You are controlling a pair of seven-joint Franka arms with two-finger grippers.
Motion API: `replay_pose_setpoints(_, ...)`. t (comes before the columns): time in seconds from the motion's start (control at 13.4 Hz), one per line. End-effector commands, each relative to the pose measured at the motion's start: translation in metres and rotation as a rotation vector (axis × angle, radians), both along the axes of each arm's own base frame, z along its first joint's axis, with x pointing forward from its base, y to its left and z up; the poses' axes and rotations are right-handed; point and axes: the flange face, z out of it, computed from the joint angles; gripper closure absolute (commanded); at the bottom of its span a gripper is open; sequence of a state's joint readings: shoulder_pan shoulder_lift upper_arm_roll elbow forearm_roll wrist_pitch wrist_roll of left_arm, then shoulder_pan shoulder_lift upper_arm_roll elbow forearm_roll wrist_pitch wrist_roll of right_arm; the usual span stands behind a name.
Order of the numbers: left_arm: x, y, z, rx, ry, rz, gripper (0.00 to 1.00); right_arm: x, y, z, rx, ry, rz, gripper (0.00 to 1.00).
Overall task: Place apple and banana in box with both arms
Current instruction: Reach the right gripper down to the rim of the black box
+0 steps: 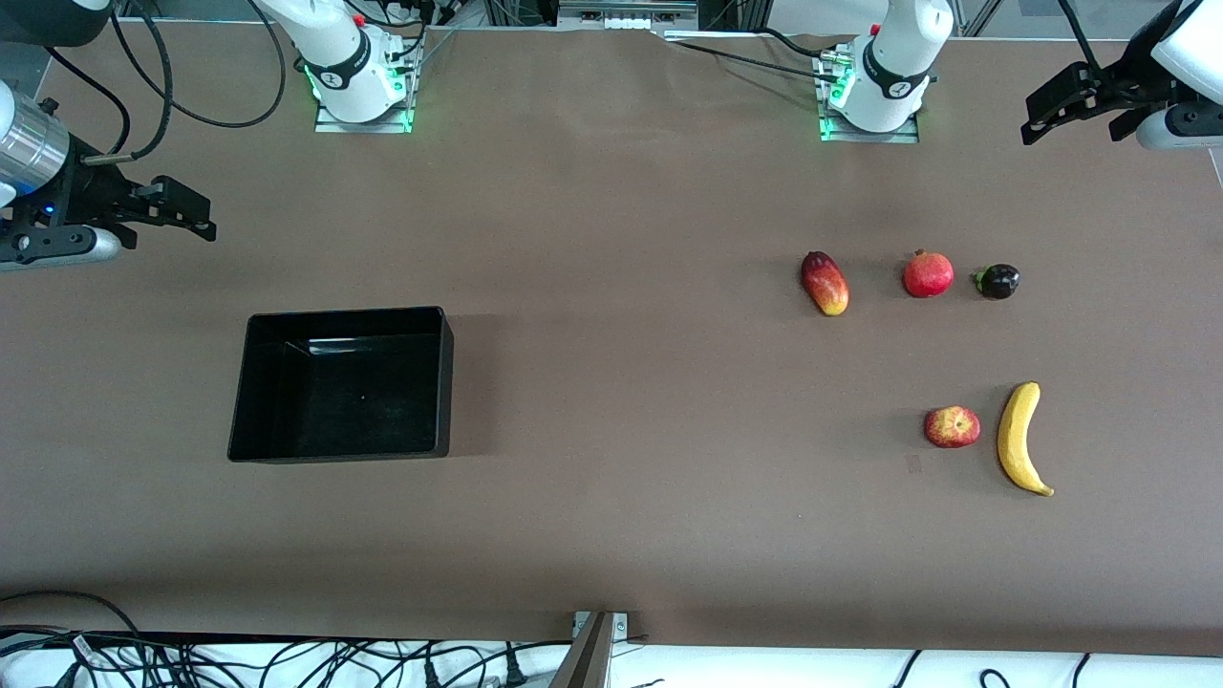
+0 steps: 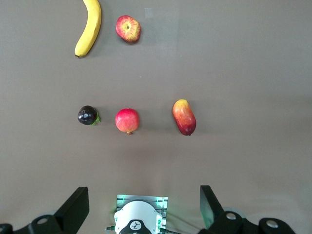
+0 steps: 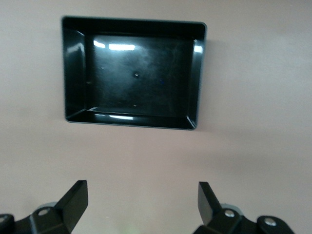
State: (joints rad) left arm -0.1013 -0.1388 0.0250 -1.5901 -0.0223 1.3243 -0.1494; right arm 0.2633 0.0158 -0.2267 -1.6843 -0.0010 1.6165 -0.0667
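A brown table seen from above. At the right arm's end, the right gripper (image 1: 186, 215) hangs above bare table with its fingers spread wide and nothing in them. Nearer the camera sits the box (image 1: 250, 382), black, glossy and empty. Toward the left arm's end, the apple (image 1: 952, 426) lies just beside the banana (image 1: 1019, 438), apart but close. Farther from the camera is a row of three other fruits: an oval red-and-yellow fruit (image 1: 825, 283), a round red fruit (image 1: 928, 274) and a small dark fruit (image 1: 997, 281). The left gripper (image 1: 1056, 110) hangs above the table's edge, also spread wide and empty.

Probably best to grip the banana across its middle. Both arms are cut off by the frame.
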Motion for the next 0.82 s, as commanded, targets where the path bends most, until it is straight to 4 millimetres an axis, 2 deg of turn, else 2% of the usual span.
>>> replay_pose_setpoints(0.0, -0.003, -0.001, 0.001, -0.006, -0.007, 0.002, 0.00, 0.025, -0.015, -0.063, -0.069, 0.068, 0.015, 0.00)
replay_pose_setpoints(0.22, 0.006, -0.002, -0.007, -0.013, -0.040, 0.009, 0.00, 0.044, -0.051, -0.153, -0.100, 0.035, -0.026, 0.00)
replay_pose_setpoints(0.37, 0.026, -0.002, -0.038, -0.015, -0.055, 0.017, 0.00, 0.046, -0.067, -0.202, -0.108, 0.030, -0.045, 0.00)
replay_pose_setpoints(0.52, 0.052, -0.003, -0.086, -0.013, -0.075, 0.063, 0.00, 0.038, -0.082, -0.243, -0.107, -0.008, -0.045, 0.00)
replay_pose_setpoints(0.75, 0.094, -0.002, -0.166, -0.008, -0.120, 0.081, 0.00, 0.031, -0.106, -0.288, -0.100, -0.009, -0.049, 0.01)
